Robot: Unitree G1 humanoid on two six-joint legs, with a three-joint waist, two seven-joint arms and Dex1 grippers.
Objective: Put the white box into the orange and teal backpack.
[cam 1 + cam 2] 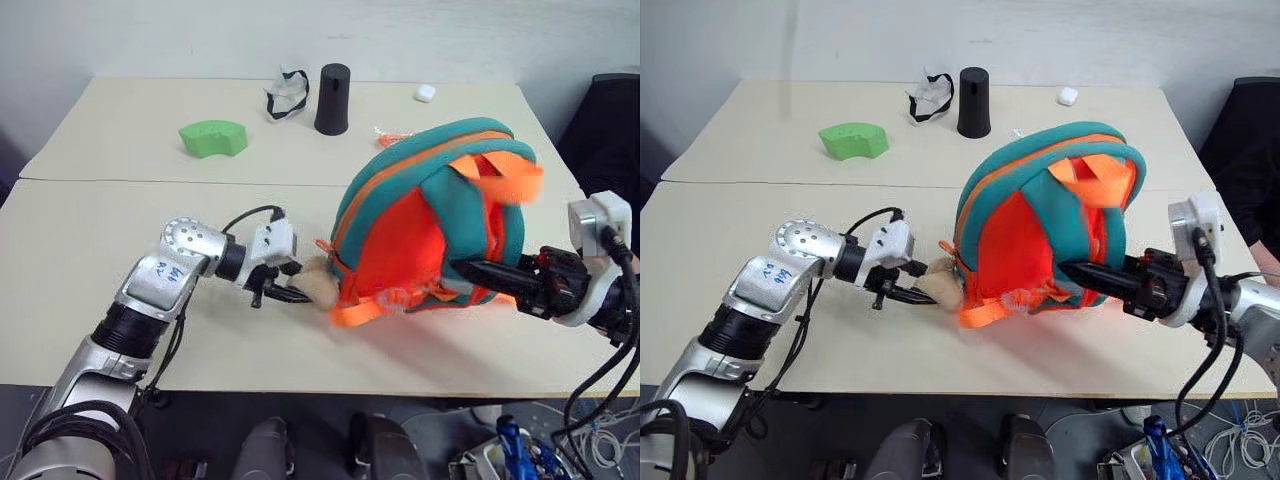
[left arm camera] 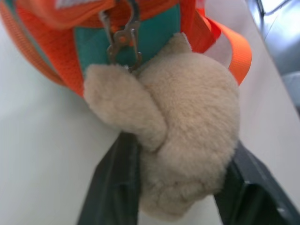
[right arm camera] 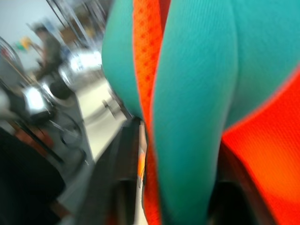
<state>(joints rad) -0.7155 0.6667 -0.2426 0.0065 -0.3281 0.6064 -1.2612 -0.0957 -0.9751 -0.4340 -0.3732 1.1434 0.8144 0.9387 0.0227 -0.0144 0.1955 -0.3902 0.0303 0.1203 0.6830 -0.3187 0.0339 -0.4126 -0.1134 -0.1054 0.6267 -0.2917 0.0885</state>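
The orange and teal backpack [image 1: 430, 215] is held up, bulging, over the near side of the pale table [image 1: 90, 250], its back panel and straps facing you. The white box is in view at the far right of the table.

Your left gripper [image 1: 288, 294] reaches in low from the left. In the left wrist view its two black fingers [image 2: 112, 187] straddle the tan plush toy [image 2: 178, 140], which hangs by a metal clip [image 2: 123, 40] from the pack's lower corner. The fingers flank the toy, touching its fur; whether they squeeze it or are letting it go, you cannot tell.

Your right gripper [image 1: 480, 272] points in from the right, level with the tabletop, with a teal shoulder strap [image 3: 197, 117] between its parted fingers. Whether it grips the strap is unclear. Together the two arms seem to steady the pack off the table.

Far behind lie a green foam piece [image 1: 213, 137], a black cylinder [image 1: 333, 99] and the small white box [image 1: 425, 93].
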